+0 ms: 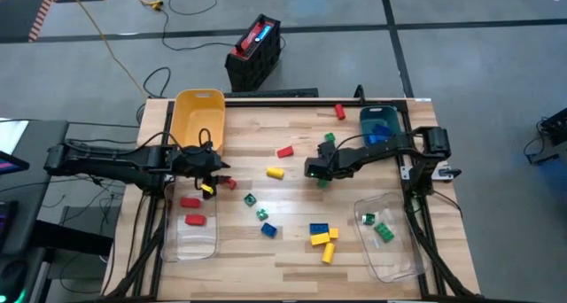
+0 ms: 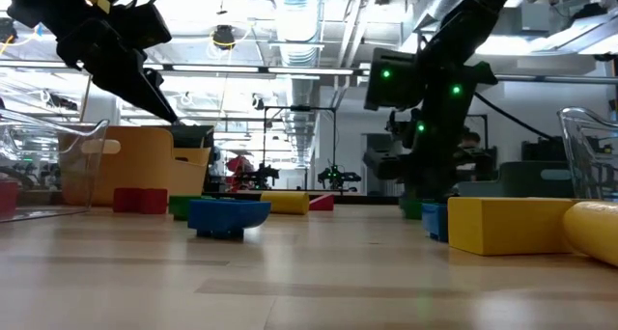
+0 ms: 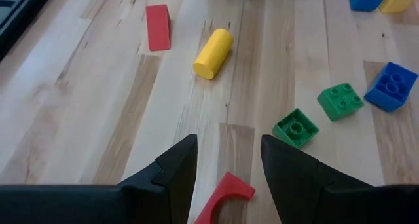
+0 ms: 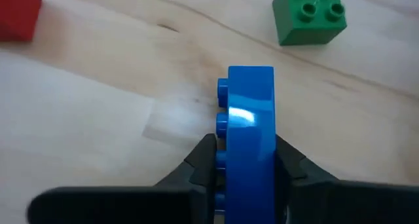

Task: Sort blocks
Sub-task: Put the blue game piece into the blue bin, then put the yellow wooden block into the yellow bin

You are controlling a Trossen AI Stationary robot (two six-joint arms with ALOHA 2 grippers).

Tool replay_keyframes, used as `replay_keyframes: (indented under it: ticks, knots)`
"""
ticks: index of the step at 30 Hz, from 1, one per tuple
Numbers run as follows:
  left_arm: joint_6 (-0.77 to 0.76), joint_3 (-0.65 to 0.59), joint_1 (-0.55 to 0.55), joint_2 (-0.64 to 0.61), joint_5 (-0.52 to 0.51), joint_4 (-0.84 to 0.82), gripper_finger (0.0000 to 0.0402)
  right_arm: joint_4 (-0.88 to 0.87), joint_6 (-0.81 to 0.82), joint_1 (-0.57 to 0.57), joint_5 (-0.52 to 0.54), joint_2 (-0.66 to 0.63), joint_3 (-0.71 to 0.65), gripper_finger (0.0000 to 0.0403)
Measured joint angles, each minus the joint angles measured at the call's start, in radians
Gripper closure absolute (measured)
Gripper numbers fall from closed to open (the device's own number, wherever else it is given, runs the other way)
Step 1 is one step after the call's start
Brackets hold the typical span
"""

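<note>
At nine o'clock on the table the left gripper (image 1: 210,172) hovers by the tall yellow plastic bin (image 1: 198,113), its fingers spread with nothing between them. A curved red plastic brick (image 3: 224,196) lies on the wood just under the gap, so it looks like the next pick. Judging by the clear plastic tub (image 1: 189,241) at seven o'clock with red bricks (image 1: 190,202) in it, that is where it belongs. To do this well, centre the fingers on the brick's flat sides rather than its arch, then come straight down before closing.

Mid-table, a yellow plastic cylinder (image 3: 213,53) and a flat red plastic brick (image 3: 157,27) lie near twelve o'clock of centre; two green studded bricks (image 3: 296,127) and a blue studded brick (image 3: 391,86) sit toward six o'clock, loosely scattered.

At about two o'clock the right gripper (image 4: 245,162) pinches a blue studded plastic brick (image 4: 250,119) on edge, studs sideways, held just above the wood. A green four-stud brick (image 4: 308,14) lies nearby. The teal plastic bin (image 1: 379,124) at one o'clock already holds blue, so carry it there level, keep the pinch firm, and release low inside the walls. Another clear plastic tub (image 1: 391,238) at five o'clock holds green bricks.
</note>
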Motion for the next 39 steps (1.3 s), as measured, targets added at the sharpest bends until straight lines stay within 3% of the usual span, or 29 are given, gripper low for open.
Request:
replay_keyframes:
  ticks: [4, 11, 16, 19, 23, 35, 39]
  knots:
    - [-0.001, 0.000, 0.000, 0.000, 0.000, 0.000, 0.0239, -0.125, -0.037, -0.009, 0.001, -0.067, 0.025, 0.0317]
    - [0.001, 0.000, 0.000, 0.000, -0.002, 0.003, 0.0239, -0.510, -0.038, -0.113, 0.069, -0.311, 0.100, 0.0317]
    - [0.008, 0.000, 0.000, 0.000, -0.005, 0.017, 0.0239, -0.718, -0.090, -0.327, -0.047, -0.432, 0.113, 0.0308]
    - [0.008, 0.000, 0.000, 0.000, -0.005, 0.025, 0.0239, -0.723, -0.199, -0.456, -0.143, -0.459, 0.112, 0.0306]
    - [0.008, 0.000, 0.000, 0.000, -0.005, 0.028, 0.0239, -0.712, -0.323, -0.549, -0.182, -0.444, 0.112, 0.0294]
    - [0.000, 0.000, 0.000, 0.000, -0.004, 0.003, 0.0239, -0.732, -0.484, -0.601, -0.211, -0.445, 0.141, 0.0161]
    - [0.014, 0.000, 0.000, 0.000, -0.004, 0.001, 0.0239, -0.715, -0.490, -0.462, -0.200, -0.515, 0.211, 0.0155]
